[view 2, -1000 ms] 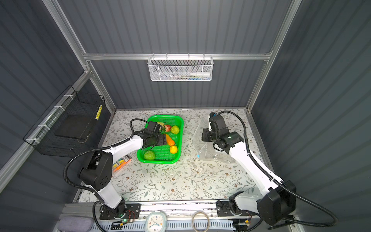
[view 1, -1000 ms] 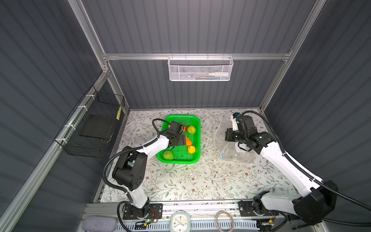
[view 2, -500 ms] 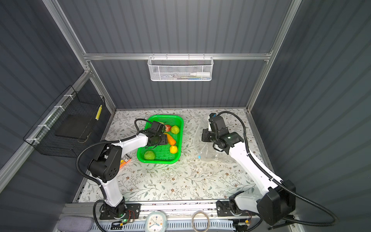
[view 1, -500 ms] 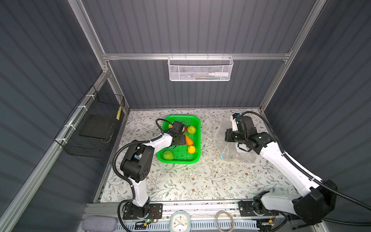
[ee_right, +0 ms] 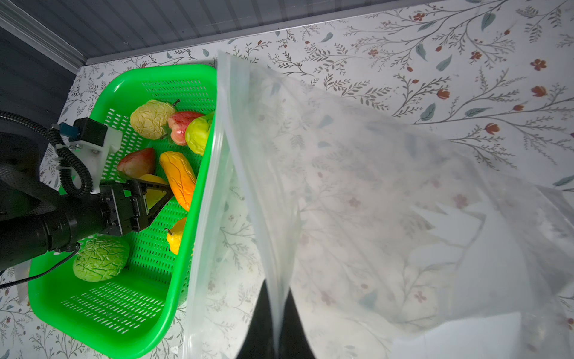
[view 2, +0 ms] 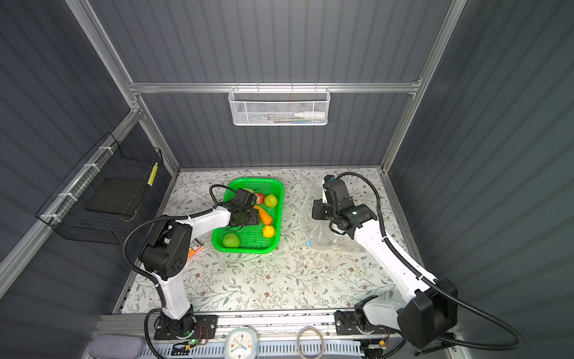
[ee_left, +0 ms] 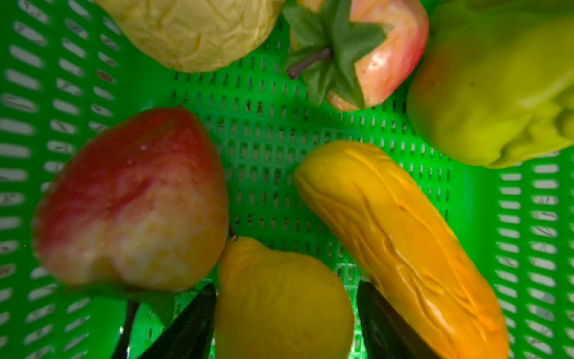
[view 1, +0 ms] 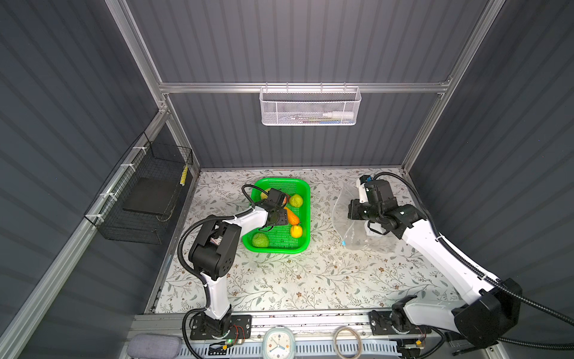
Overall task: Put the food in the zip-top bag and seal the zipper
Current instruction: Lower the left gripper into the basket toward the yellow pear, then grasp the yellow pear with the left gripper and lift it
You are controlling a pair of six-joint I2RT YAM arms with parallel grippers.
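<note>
The food lies in a green basket [view 1: 302, 189]: a green leafy ball [view 1: 260, 240], a long orange piece [ee_left: 403, 242], strawberries [ee_left: 388, 52] and a yellow fruit [view 2: 269, 231]. My left gripper [ee_left: 285, 289] reaches down into the basket. Its fingers stand open on both sides of another yellow fruit [ee_left: 279, 298], which rests on the basket floor. To the right, my right gripper [ee_right: 278, 292] is shut on the edge of the zip-top bag [ee_right: 372, 186] and holds its mouth up beside the basket. The zipper [ee_right: 214, 155] runs along that mouth, with its light-blue slider [view 1: 343, 243] at the near end.
A white mesh basket [view 1: 310, 105] hangs on the back wall and a black wire basket [view 1: 146, 192] on the left wall. A small orange pack [view 2: 195, 247] lies by the left arm. A clock [view 1: 277, 343] and a ring [view 1: 347, 340] sit on the front rail.
The left arm has lowered a little, with its elbow swung in toward the basket. Its jaws have narrowed around the yellow fruit in the basket. The right gripper and the bag have stayed put.
</note>
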